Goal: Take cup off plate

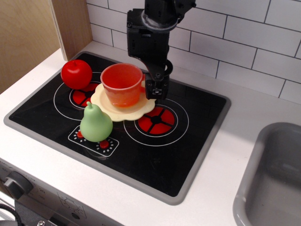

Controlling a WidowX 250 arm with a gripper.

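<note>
Black hob [188, 155] — cup [122, 84] on plate [141, 109], gripper [156, 90] alongside (fingers' state perhaps closed, unclear).

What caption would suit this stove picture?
Black gripper beside the orange cup on its cream plate.

You have one view only | it looks down from above the front edge, angled toward the tiled back wall | medium range: the whole hob [178, 155] fits, with the worktop [244, 113], the sink's [273, 179] left part and the arm's lower end.
</note>
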